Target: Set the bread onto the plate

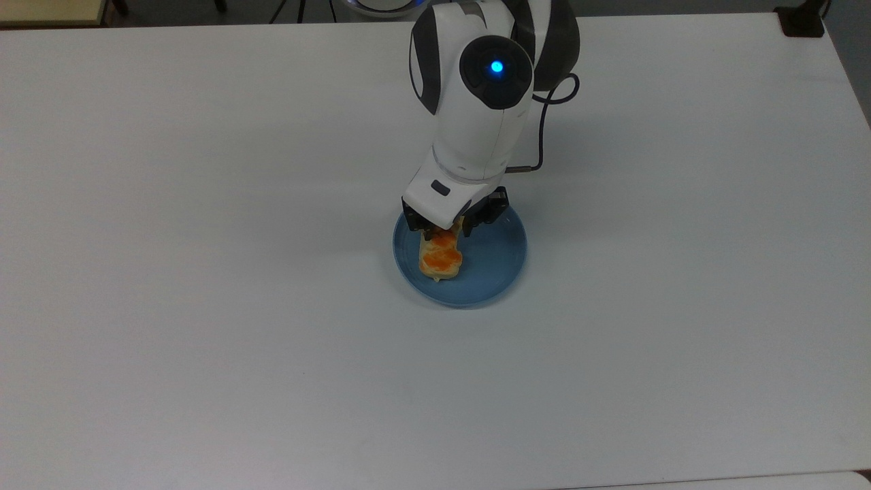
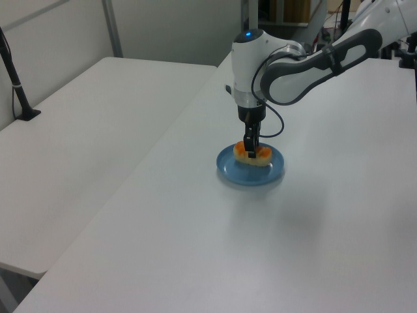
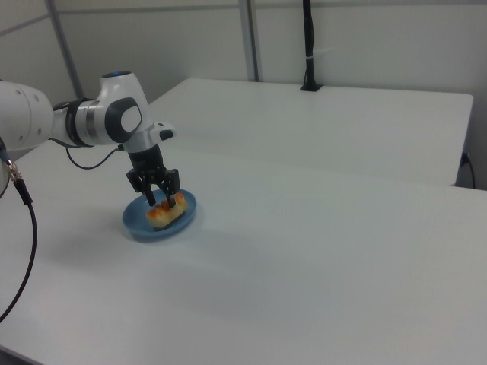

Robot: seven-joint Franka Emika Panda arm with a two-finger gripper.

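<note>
While the gripper (image 3: 160,199) releases the bread (image 1: 441,257) over the blue plate (image 1: 507,255) (contact with it unclear), a broad white table (image 1: 204,306) spreads around; a second white table (image 2: 85,130) stands beside pale walls.

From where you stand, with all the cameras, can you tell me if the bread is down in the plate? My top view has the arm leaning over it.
Observer: In the left view the bread sits low inside the plate rim, and I see no gap under it.
Operator: Is it lying flat or tipped?
Observer: In the right view it lies about level, orange side up.
Operator: And how is the tool placed on it?
Observer: In the left view the tool points straight down at the bread's middle, and the bread sticks out on both sides of it.
</note>
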